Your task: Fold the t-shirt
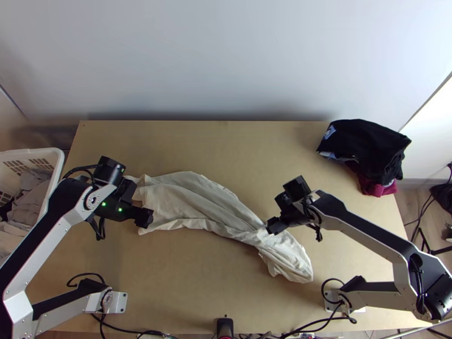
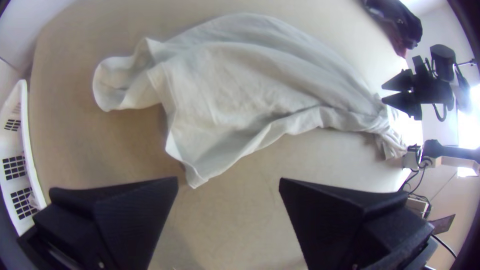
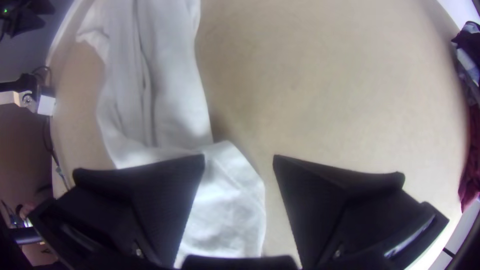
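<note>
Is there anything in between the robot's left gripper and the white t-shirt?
No, nothing that I can see. The open left gripper is right by a corner of the t-shirt. The pile of dark clothes and the white basket are off to the sides, out of the way.

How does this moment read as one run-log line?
T-shirt: bunched, not folded, on wooden table | left pincer: open | right pincer: open, at narrow part

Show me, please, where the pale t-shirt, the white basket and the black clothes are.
Pale t-shirt (image 2: 225, 85): left wrist view, its wide part.
White basket (image 1: 58, 164): top view, its rim.
Black clothes (image 1: 370, 148): top view, upper fabric.
</note>
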Action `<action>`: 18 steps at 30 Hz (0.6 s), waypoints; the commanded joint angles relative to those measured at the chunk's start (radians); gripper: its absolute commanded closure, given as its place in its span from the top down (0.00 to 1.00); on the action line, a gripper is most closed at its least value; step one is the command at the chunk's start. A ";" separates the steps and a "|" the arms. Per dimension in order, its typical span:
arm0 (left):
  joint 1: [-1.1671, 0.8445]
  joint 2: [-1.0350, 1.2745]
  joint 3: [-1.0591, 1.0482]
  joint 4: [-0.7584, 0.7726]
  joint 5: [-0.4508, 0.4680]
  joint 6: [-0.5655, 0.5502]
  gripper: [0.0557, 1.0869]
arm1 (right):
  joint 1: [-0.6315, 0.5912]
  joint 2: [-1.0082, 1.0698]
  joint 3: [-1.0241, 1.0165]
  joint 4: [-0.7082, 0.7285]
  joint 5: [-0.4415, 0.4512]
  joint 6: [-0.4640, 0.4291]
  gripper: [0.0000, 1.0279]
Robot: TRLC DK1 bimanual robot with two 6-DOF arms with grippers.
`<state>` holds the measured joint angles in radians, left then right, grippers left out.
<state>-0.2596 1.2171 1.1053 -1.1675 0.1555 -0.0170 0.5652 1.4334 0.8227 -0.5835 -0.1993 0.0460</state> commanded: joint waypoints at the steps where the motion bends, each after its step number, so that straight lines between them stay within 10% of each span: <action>1: 0.000 0.021 0.004 0.011 -0.001 0.008 0.95 | 0.001 -0.013 -0.016 0.004 0.000 0.005 0.57; 18: 0.003 0.018 0.010 0.012 -0.001 0.012 0.95 | 0.038 -0.014 -0.069 -0.001 0.000 0.011 0.36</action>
<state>-0.2581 1.2381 1.1145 -1.1545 0.1547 -0.0067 0.5865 1.4097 0.7746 -0.5842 -0.2008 0.0605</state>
